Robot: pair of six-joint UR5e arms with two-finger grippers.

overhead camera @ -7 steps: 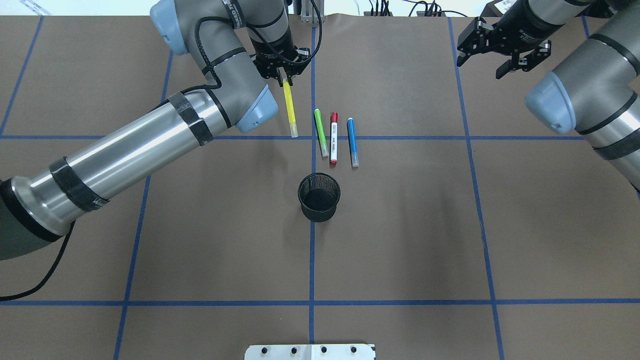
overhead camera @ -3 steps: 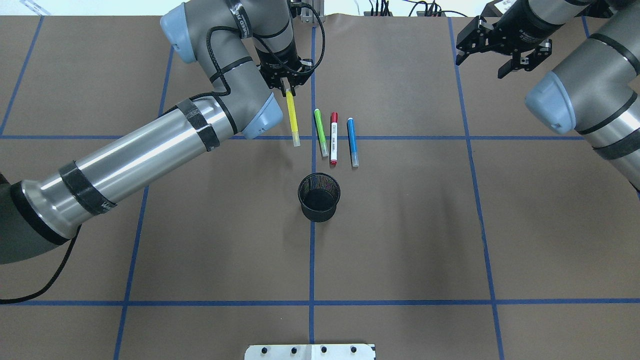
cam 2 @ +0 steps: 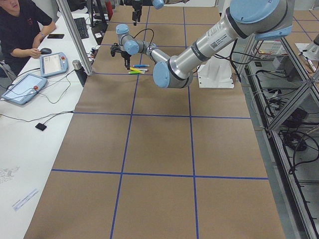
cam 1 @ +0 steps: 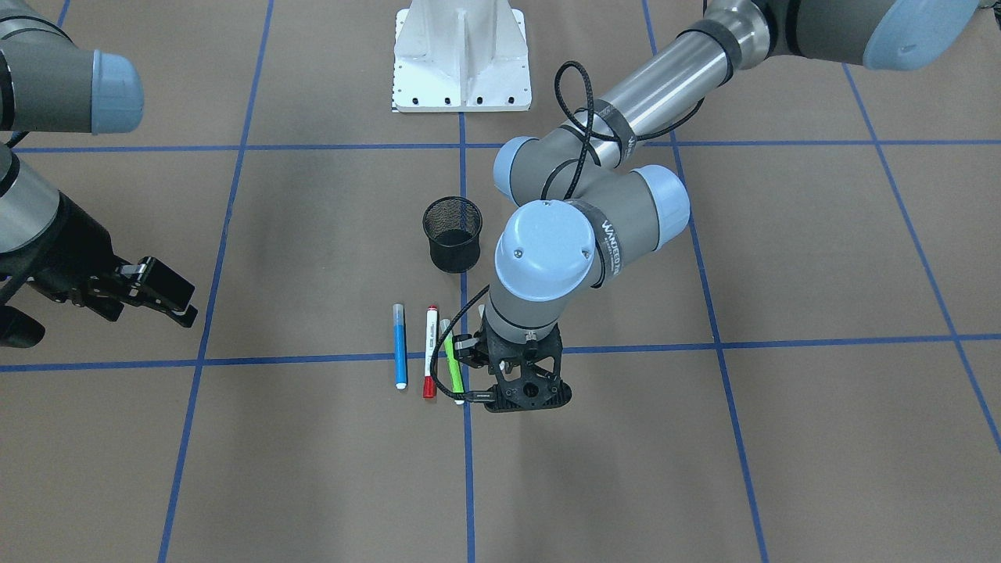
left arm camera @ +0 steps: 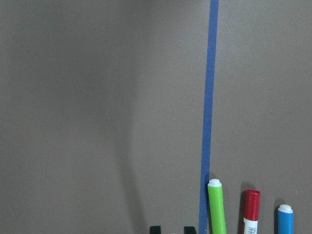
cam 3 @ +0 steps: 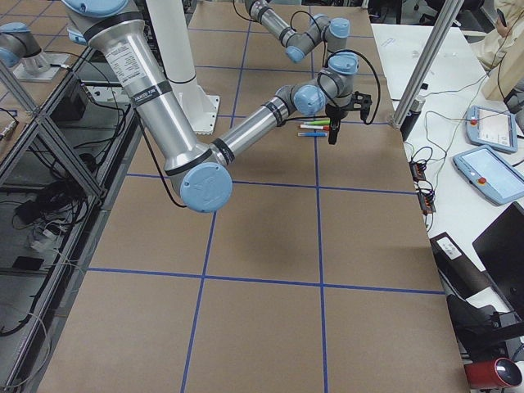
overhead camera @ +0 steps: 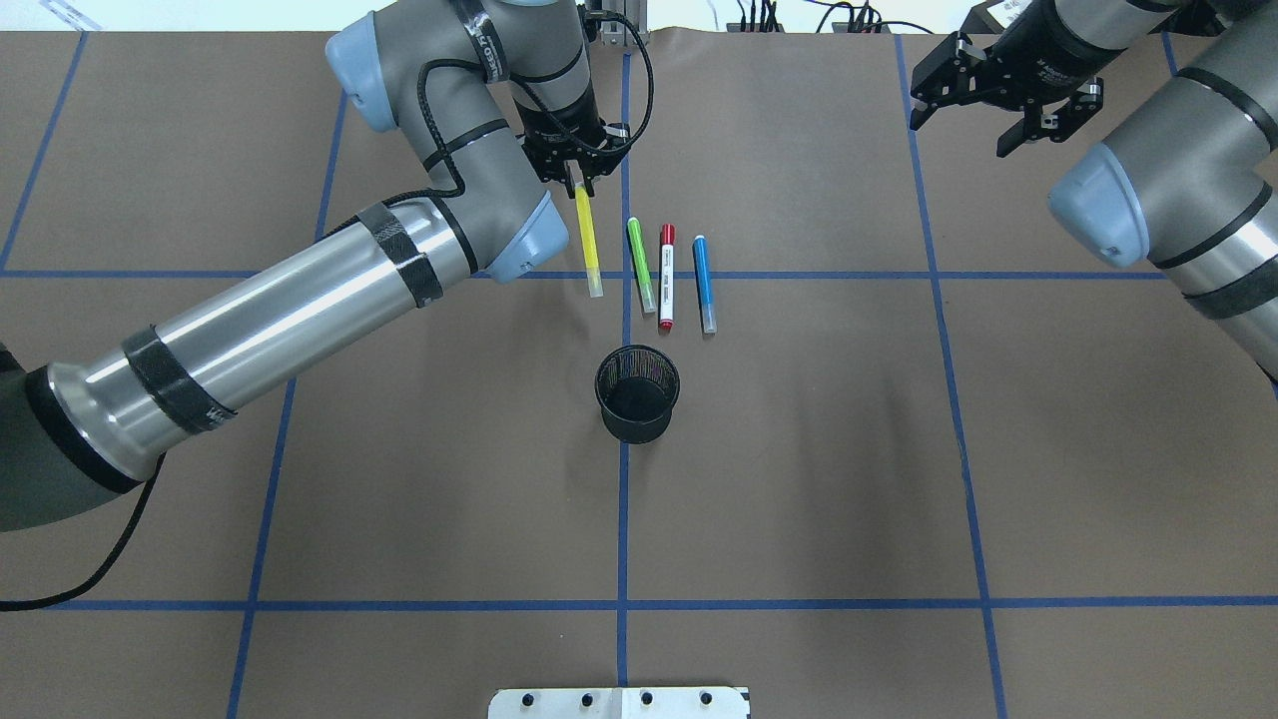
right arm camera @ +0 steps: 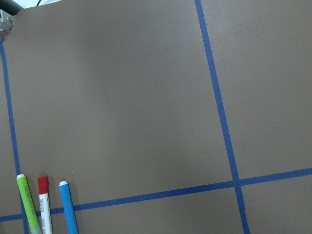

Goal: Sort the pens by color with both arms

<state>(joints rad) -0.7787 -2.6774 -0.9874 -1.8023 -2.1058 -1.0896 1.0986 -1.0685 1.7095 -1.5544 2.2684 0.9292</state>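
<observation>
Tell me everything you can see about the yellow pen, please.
The yellow pen is a slim, plastic-looking marker with a bright yellow barrel and a pale cap at the end nearer the robot. The left gripper is shut on its far end. It runs alongside the green pen, apart from it. Whether its cap touches the table cannot be told.

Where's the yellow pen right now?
In the overhead view, the yellow pen is gripped at its far end by the left gripper, just left of the green pen.
</observation>
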